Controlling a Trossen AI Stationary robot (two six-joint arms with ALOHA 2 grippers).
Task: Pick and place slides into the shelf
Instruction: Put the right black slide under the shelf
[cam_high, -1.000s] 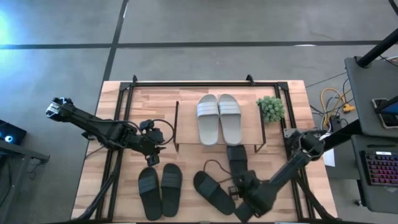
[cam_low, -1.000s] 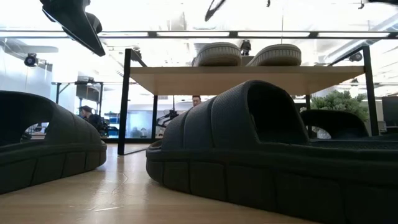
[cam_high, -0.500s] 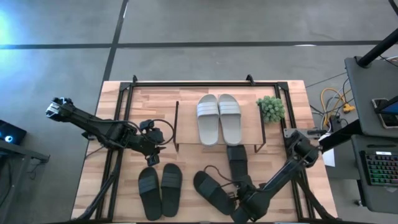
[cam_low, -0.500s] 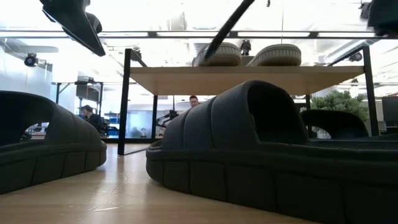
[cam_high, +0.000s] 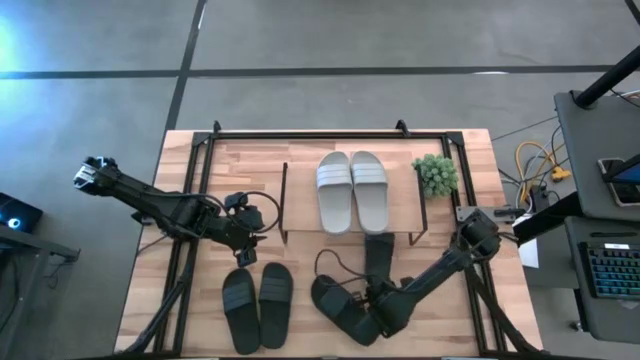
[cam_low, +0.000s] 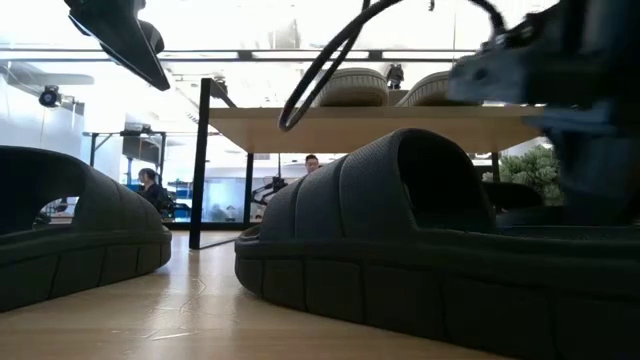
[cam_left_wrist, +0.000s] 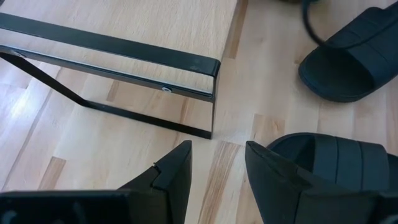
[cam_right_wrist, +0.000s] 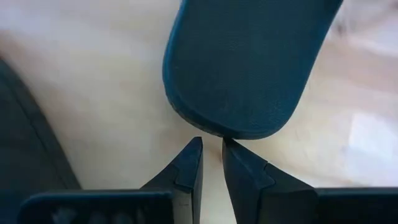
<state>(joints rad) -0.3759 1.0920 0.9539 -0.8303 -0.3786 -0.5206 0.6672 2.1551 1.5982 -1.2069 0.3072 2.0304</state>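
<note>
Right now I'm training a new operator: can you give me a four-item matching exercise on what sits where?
1 grey pair
2 plant
3 left gripper
4 right gripper

A at a black slide's heel
B on the shelf
C just right of the shelf
D open, near the shelf's left side

Pairs: 1-B; 2-C; 3-D; 4-A

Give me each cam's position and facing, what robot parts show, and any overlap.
High: overhead, straight down on table, shelf, both arms.
Low: tabletop level, facing shelf across a black slide; right arm overhead.
Left wrist: over table by shelf's corner; left pincer open, empty.
Right wrist: faces a black slide's end; right pincer nearly shut just short of it, holding nothing.
Shared: white slides atop shelf show in high and low.
</note>
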